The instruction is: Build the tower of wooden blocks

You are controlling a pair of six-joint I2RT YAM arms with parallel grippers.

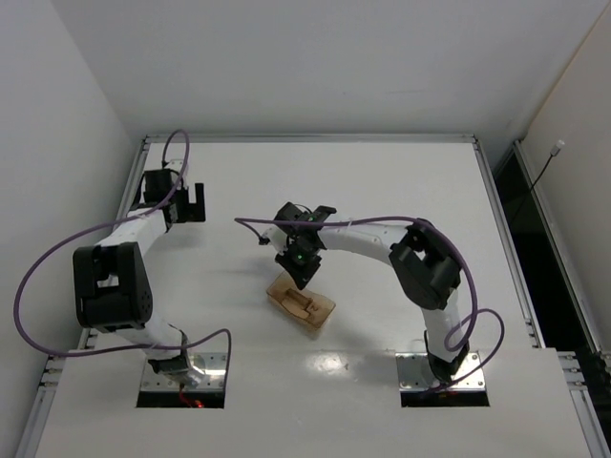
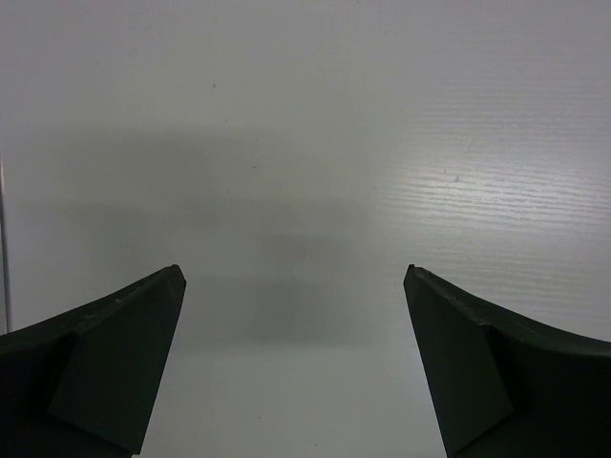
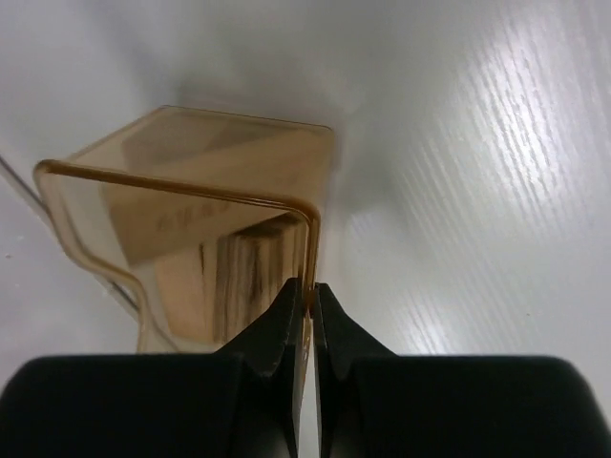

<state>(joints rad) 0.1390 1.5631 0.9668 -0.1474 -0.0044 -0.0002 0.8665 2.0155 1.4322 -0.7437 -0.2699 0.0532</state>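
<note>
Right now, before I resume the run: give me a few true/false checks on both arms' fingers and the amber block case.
1. The right fingers are shut on the thin wall of the amber case. True.
2. The left fingers hold a block. False: they stand open with only bare table between them.
3. Wood shows through the case's see-through wall. True.
4. The case lies beside the left arm's base. False: it lies near the table's middle, at the right fingers.
</note>
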